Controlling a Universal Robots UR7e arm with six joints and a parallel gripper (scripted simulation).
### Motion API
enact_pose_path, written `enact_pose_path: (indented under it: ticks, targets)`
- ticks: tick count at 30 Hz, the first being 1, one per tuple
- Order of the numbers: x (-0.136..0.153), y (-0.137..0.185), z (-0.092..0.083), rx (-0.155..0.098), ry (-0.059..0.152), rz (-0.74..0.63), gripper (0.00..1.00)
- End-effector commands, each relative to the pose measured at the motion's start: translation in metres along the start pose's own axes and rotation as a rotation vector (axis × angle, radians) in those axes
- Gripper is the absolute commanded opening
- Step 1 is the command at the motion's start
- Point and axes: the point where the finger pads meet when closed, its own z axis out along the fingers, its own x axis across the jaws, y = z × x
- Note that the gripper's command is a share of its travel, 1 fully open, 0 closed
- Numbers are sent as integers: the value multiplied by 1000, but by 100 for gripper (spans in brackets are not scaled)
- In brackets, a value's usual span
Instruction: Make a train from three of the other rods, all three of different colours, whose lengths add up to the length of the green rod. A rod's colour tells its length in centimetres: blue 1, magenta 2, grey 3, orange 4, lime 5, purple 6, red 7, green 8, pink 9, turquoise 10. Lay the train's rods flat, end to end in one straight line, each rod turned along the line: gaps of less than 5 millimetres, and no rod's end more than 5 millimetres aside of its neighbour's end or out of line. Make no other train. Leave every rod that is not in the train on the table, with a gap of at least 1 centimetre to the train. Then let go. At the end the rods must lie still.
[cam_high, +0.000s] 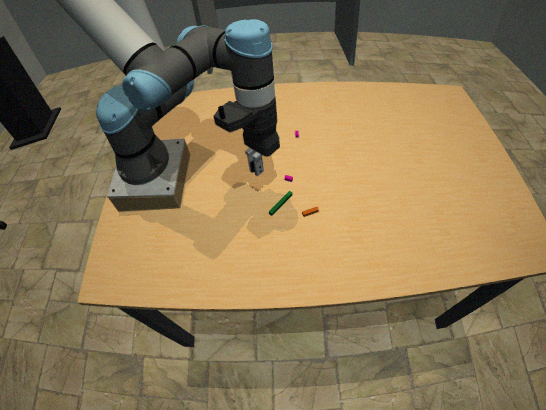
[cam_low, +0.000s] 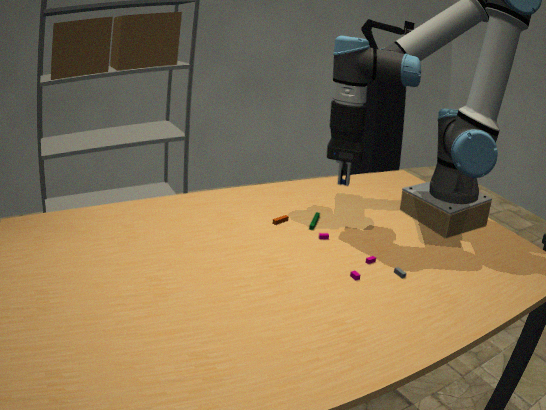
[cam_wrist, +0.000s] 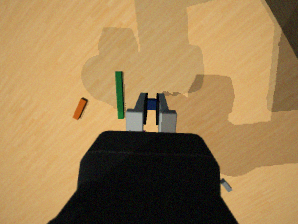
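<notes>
My gripper (cam_high: 257, 168) hangs above the table, left of the rods, and is shut on a small blue rod (cam_wrist: 151, 104), which shows between the fingertips in the wrist view. The gripper also shows in the exterior view (cam_low: 344, 178). The green rod (cam_high: 280, 203) lies flat on the table, to the left of the fingers in the wrist view (cam_wrist: 119, 95). The orange rod (cam_high: 310, 211) lies apart from it, further to that side. One magenta rod (cam_high: 288, 178) lies near the green rod's end. Two more magenta rods (cam_low: 370, 259) (cam_low: 355, 275) and a grey rod (cam_low: 400, 272) lie further off.
The robot's base (cam_high: 147, 182) stands on the table's left side. A shelf unit (cam_low: 112, 100) stands beyond the table. One of the magenta rods (cam_high: 297, 134) lies behind the gripper.
</notes>
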Motion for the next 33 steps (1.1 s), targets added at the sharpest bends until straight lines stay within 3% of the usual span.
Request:
enact_pose_path:
  ticks: [1,14,33]
  targets:
    - [0,0,-4,0,0,0,24]
    - [2,6,-4,0,0,-41,24]
    - [39,90,-4,0,1,-600,24]
